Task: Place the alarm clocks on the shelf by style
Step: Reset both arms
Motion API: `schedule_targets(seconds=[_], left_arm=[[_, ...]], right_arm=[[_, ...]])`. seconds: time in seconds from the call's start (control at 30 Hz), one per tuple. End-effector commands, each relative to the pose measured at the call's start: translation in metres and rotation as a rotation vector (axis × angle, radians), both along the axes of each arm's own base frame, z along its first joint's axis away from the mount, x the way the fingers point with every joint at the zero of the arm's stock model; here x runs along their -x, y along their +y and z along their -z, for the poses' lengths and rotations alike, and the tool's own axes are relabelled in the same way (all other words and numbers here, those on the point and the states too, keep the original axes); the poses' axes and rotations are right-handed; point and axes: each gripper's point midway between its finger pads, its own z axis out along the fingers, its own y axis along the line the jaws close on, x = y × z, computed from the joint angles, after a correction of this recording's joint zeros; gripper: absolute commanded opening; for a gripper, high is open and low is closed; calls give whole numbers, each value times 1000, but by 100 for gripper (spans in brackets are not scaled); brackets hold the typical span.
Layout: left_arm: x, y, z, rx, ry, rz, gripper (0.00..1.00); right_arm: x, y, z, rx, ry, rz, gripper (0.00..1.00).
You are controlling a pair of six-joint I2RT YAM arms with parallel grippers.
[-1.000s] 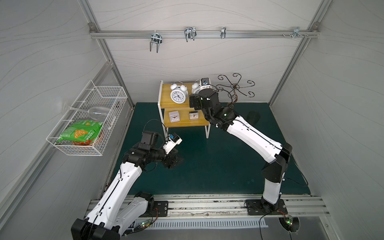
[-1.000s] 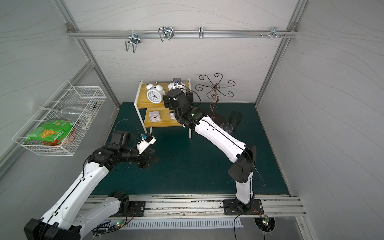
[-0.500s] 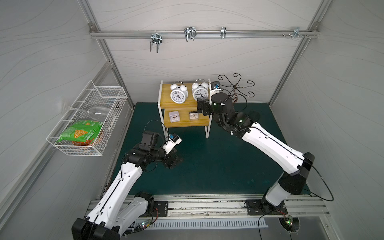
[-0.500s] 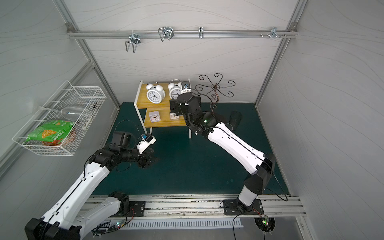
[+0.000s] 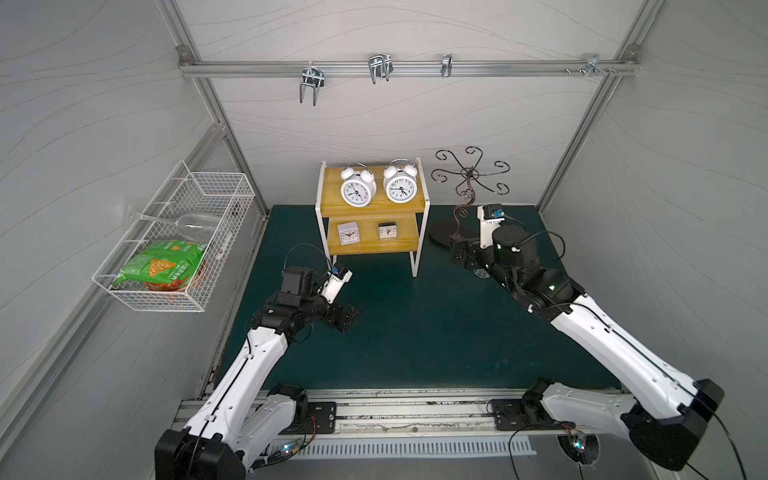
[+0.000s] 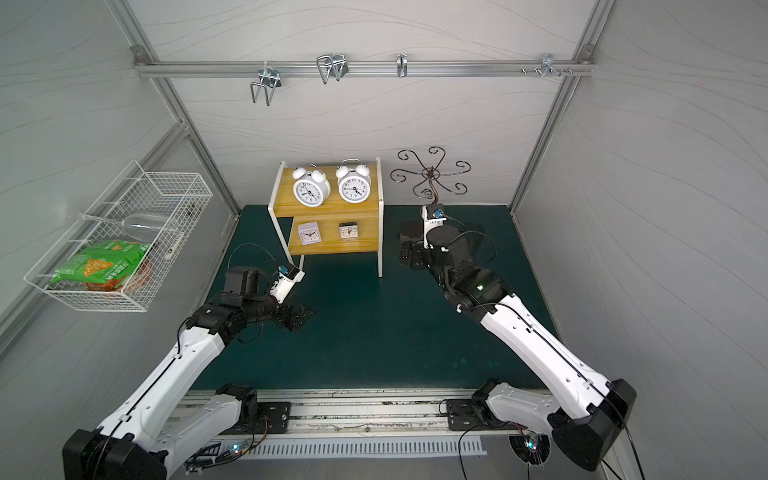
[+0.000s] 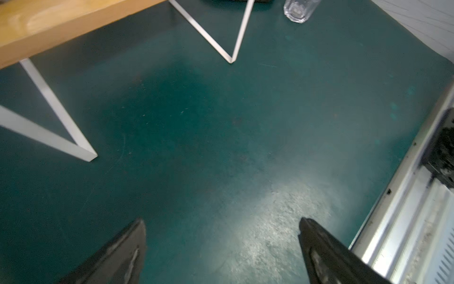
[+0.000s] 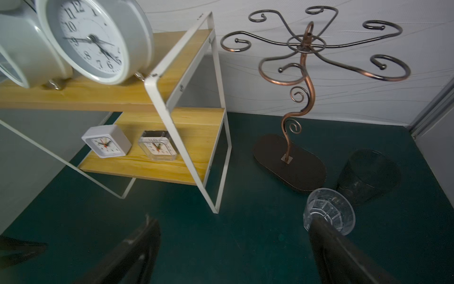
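A dark green mat covers the bench (image 5: 415, 332) inside a grey-walled booth. The left pincer (image 7: 222, 221) hangs low over bare mat in front of the shelf (image 5: 370, 210), its jaws spread wide with nothing between them. The right pincer (image 8: 231, 221) is likewise spread and empty, off the shelf's right side, and a clear glass (image 8: 329, 211) stands partly behind one of its fingers. Past that glass are a dark tumbler (image 8: 366, 177) and a copper scrollwork stand (image 8: 304, 73). The shelf is at the back of the bench. On its upper board one round twin-bell clock (image 5: 358, 192) stands beside the other round twin-bell clock (image 5: 400, 189). On the lower board the white square clock (image 5: 347, 233) and the clear-cased square clock (image 5: 387, 231) sit side by side, apart. A wire basket (image 5: 174, 249) on the left wall holds a green bag (image 5: 162, 266) and a wine glass (image 5: 195, 222) lying on its side.
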Motion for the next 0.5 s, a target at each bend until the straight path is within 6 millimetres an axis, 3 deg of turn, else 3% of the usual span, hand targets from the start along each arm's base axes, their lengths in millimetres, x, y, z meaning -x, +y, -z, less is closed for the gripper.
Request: schedule_targets(seconds=[0.0, 0.3, 0.47], left_arm=[[-29, 14, -14, 22, -112, -98, 100], [-64, 52, 0, 87, -256, -299, 100], [-79, 76, 7, 103, -365, -416, 100]], right_arm=[[2, -24, 22, 54, 3, 1, 99], [-17, -100, 105, 73, 58, 137, 99], [-34, -119, 155, 102, 42, 157, 99]])
